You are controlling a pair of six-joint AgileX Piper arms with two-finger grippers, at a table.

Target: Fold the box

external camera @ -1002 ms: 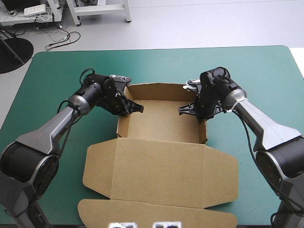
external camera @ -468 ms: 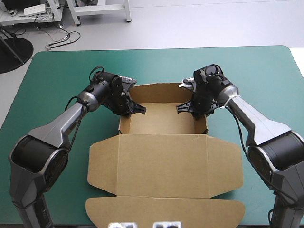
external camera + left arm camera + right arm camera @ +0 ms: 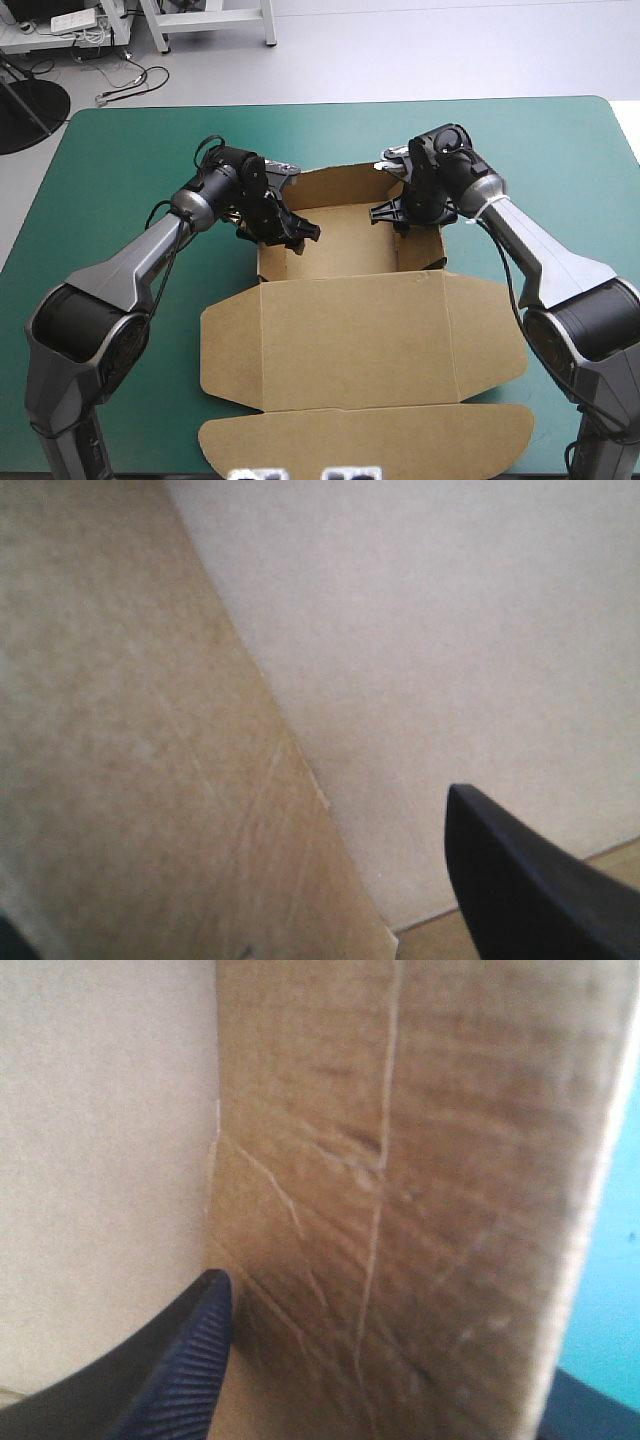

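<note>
**One box, two grippers, one table**

A single brown box of cut board (image 3: 350, 340) is lying on the one teal-green covered table (image 3: 120, 150), around the middle and reaching toward the near edge. Its far part is standing up as an open tray with three raised walls in sight: far, left and right. The lid is lying flat on the near side, with one side flap spreading out at each end and one long rounded flap running along the nearest edge.

Two grippers are working at the tray. The left gripper (image 3: 275, 235) is straddling the left wall, its jaws standing spread. In the left wrist view the board is running up between its two black fingers (image 3: 520, 890), one of them only peeking in as a dark sliver.

The right gripper (image 3: 408, 215) is straddling the right wall in the same way, jaws spread. In the right wrist view one ribbed finger (image 3: 185, 1360) is lying inside against the wall's creased face, the other showing beyond its outer edge.
</note>
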